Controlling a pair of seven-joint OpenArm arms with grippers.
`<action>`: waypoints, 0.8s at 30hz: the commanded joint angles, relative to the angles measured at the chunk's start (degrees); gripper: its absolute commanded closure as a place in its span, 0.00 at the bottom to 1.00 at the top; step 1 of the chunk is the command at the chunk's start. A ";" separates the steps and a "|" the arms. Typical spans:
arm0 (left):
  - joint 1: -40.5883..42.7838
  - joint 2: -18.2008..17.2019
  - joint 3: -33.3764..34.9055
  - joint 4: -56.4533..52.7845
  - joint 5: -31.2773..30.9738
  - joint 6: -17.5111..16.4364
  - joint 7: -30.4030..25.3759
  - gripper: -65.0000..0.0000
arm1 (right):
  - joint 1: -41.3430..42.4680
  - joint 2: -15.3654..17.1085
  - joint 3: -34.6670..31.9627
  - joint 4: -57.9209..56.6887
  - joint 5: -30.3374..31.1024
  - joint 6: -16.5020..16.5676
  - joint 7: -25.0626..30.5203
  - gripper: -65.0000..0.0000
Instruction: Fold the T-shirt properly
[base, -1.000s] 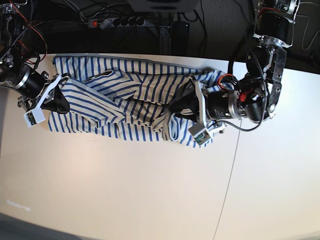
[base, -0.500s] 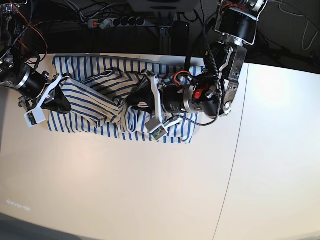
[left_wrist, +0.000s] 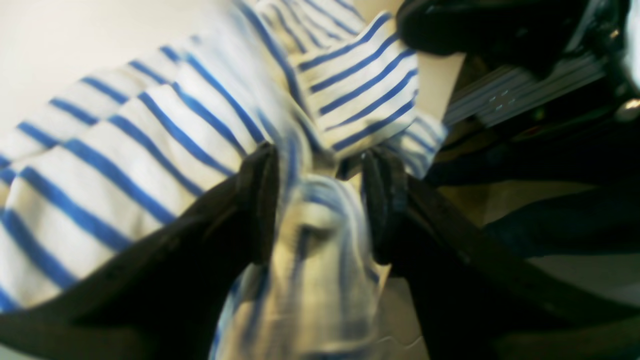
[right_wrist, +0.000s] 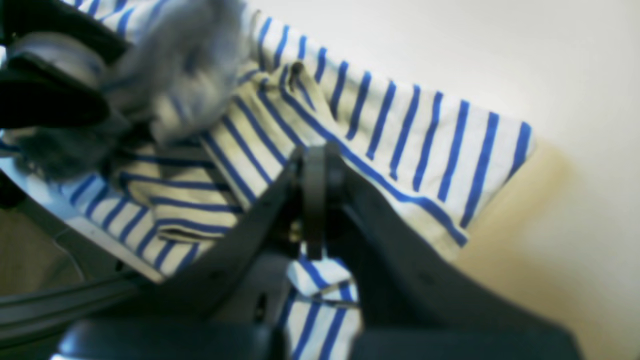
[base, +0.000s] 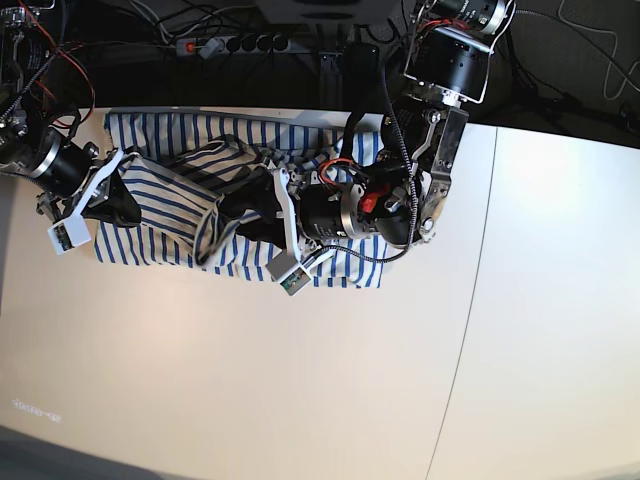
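The T-shirt (base: 160, 130), white with thin blue stripes, lies bunched and partly folded along the table's far side. My left gripper (base: 232, 212) is over the middle of it. In the left wrist view its fingers (left_wrist: 260, 200) stand apart, so the left gripper (left_wrist: 320, 200) is open, with a blurred bunch of T-shirt (left_wrist: 150, 150) cloth lying between them. My right gripper (base: 122, 200) is at the shirt's left end. In the right wrist view that gripper (right_wrist: 315, 200) is shut on the T-shirt (right_wrist: 400, 140), pinching its edge.
The pale table (base: 300, 380) has a seam (base: 470, 300) running down its right part. Behind the far edge lie a power strip (base: 230, 44) and cables. The left arm's upper links (base: 445, 60) rise over the shirt's right end.
My left arm has swept leftward, carrying the shirt's right part over the middle so the cloth is shorter. Its jaws have spread apart. The right gripper has stayed put, still shut.
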 joint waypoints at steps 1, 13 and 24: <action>-1.57 1.03 0.13 1.16 -2.16 -0.79 -1.27 0.53 | 0.44 0.94 0.42 0.85 0.90 4.92 1.38 1.00; -5.92 -2.64 -4.96 4.28 -7.80 -0.83 5.97 0.53 | 3.45 1.60 9.07 0.22 -3.10 2.60 0.31 0.73; -3.21 -12.81 -4.98 4.28 -12.44 -0.79 5.92 0.53 | 2.99 5.84 17.31 -20.92 15.21 1.31 -16.48 0.39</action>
